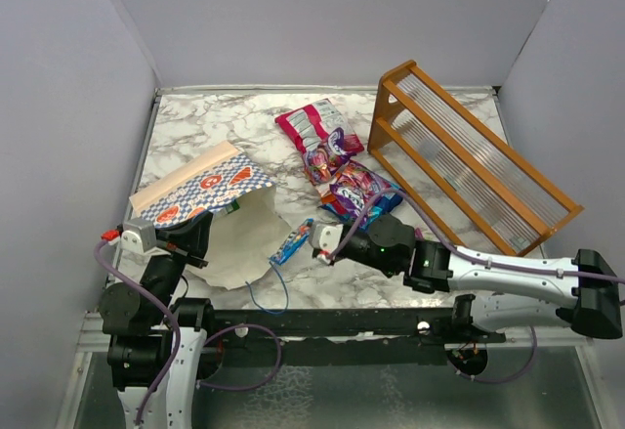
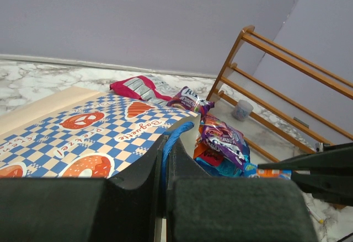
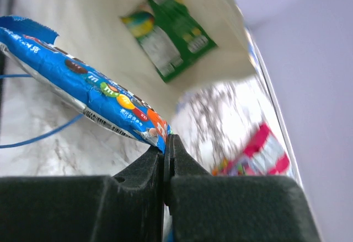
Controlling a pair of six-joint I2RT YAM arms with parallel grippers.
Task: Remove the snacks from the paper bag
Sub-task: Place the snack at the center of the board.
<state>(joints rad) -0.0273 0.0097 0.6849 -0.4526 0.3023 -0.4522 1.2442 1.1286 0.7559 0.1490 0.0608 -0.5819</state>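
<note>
The paper bag [image 1: 200, 185], blue-and-white checkered, lies on its side at the left with its cream inside [image 3: 94, 10] facing right. My left gripper [image 2: 165, 143] is shut on the bag's blue cord handle [image 2: 177, 134] at the bag's near edge [image 1: 195, 238]. A blue snack packet [image 1: 293, 241] hangs just outside the bag's mouth, with my right gripper [image 3: 166, 143] shut on its end. A green packet [image 3: 168, 30] lies inside the bag. Pink-and-white [image 1: 308, 126] and purple [image 1: 332, 160] packets lie on the marble table.
An orange wooden slatted rack [image 1: 469, 160] lies tilted at the back right. More packets [image 1: 363, 190] are piled by its near end. A loose blue cord [image 1: 269, 297] trails toward the table's front edge. Grey walls close in three sides.
</note>
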